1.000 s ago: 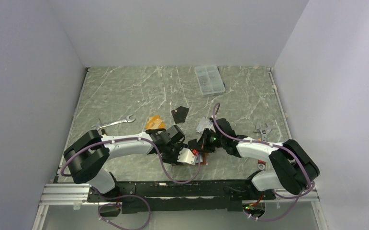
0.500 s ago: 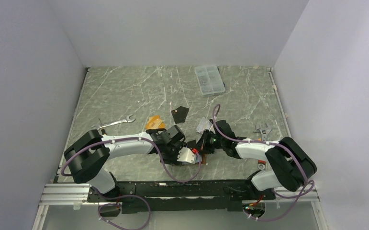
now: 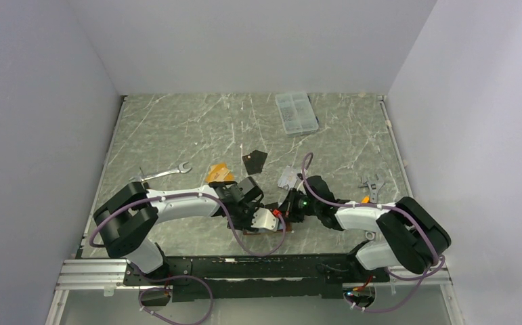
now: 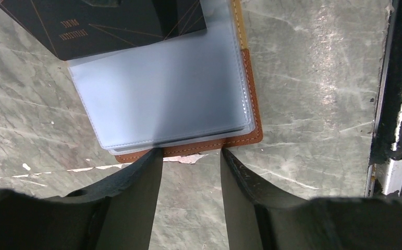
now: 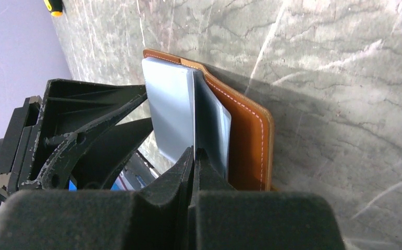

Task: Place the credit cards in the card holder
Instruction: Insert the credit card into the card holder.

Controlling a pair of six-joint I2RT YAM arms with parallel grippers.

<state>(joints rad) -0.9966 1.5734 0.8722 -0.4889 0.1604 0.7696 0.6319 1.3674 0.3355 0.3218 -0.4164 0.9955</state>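
The card holder (image 5: 248,138) lies open on the table (image 5: 344,78). The right gripper (image 5: 194,156), jaws pressed together, pinches a black card, seemingly to slide it into a slot. The left gripper (image 4: 190,154), jaws spread, has the holder's brown edge just beyond its fingertips, likely bracing it. The black card (image 4: 110,21) is held tilted over a pale pocket.

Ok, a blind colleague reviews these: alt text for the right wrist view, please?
The right tool is pinched shut on a thin card, seen edge-on, at the pale blue-grey pockets of the open brown leather card holder, which lies on a grey marble table. The left tool reaches in from the left, its black fingers beside the pockets.
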